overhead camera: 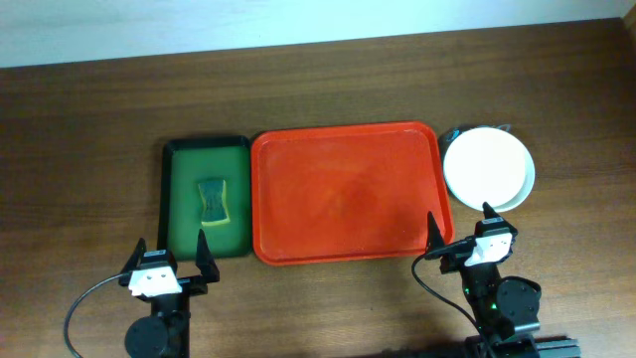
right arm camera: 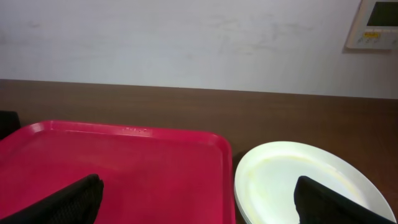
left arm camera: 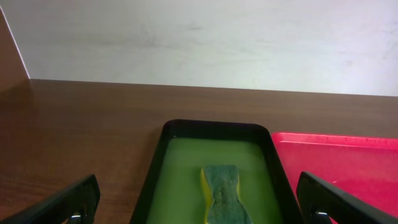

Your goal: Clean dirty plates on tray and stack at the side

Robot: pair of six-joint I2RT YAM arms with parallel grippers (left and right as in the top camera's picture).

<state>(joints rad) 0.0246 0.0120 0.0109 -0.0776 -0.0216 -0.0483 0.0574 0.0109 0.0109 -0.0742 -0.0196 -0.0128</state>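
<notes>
The red tray [overhead camera: 343, 194] lies mid-table with nothing on it; it also shows in the right wrist view [right arm camera: 112, 168] and the left wrist view [left arm camera: 339, 158]. The plates [overhead camera: 487, 167] sit stacked on the table just right of the tray, a cream-white one on top [right arm camera: 298, 180] with pale rims showing under it. My left gripper [overhead camera: 169, 267] is open and empty at the near end of the green tray. My right gripper [overhead camera: 462, 237] is open and empty, near the red tray's near right corner, short of the stack.
A smaller dark green tray [overhead camera: 179, 199] lies left of the red tray and holds a green-and-yellow sponge [overhead camera: 212, 200], also in the left wrist view [left arm camera: 222, 193]. A wall runs behind the table's far edge.
</notes>
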